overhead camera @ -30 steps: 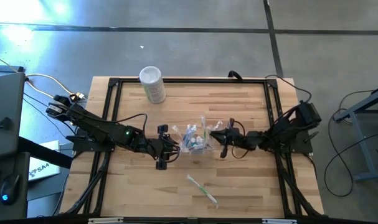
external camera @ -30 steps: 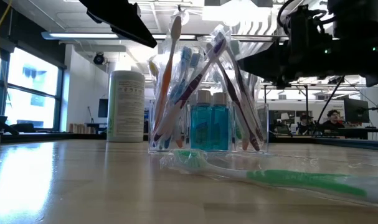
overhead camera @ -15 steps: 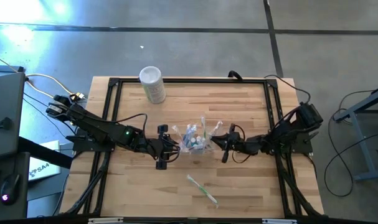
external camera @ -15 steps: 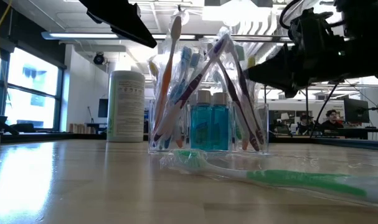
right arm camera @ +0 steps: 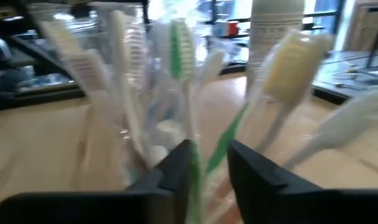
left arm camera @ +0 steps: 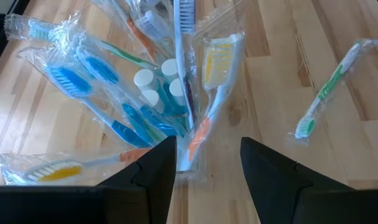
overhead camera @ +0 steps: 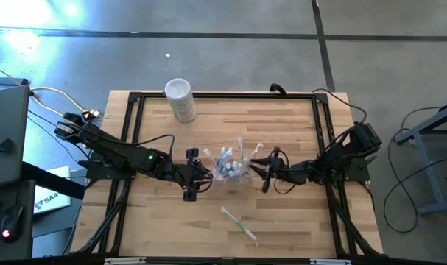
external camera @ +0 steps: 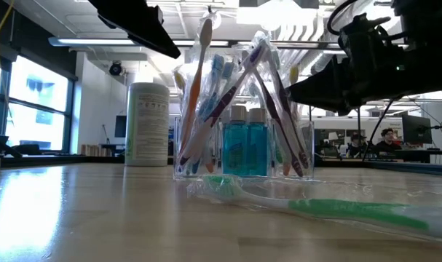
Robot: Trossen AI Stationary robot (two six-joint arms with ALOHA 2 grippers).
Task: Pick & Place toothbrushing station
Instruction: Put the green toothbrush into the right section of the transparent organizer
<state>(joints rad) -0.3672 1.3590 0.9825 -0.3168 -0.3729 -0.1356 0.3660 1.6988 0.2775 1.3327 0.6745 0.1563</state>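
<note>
A small clear plastic cup [overhead camera: 232,165] stands upright mid-table. It holds several wrapped toothbrushes, which lean on its rim, and small teal bottles with white caps [left arm camera: 156,81]. My left gripper [overhead camera: 202,174] hangs open just left of and above the cup, with nothing between its fingers [left arm camera: 207,168]. My right gripper [overhead camera: 255,166] comes in level from the cup's right. Its fingers stand a little apart [right arm camera: 208,165] on either side of a green-handled toothbrush [right arm camera: 190,124] in the cup. My right gripper has the green toothbrush's wrapped handle [right arm camera: 195,163] running between its two fingers, which point level toward the cup. The wrist view is blurred, so I cannot tell whether either finger touches it. The brush stands leaning in the cup.
One wrapped green-and-white toothbrush [overhead camera: 240,224] lies flat on the wood near the front edge, also in the low view [external camera: 337,209]. A tall white cylinder [overhead camera: 180,99] stands at the back left. A black frame [overhead camera: 223,96] borders the table.
My right gripper has drawn back a little from the cup toward the table's right and near edges and has sunk slightly, swinging as it went. The cup and its brushes have stayed where they were.
</note>
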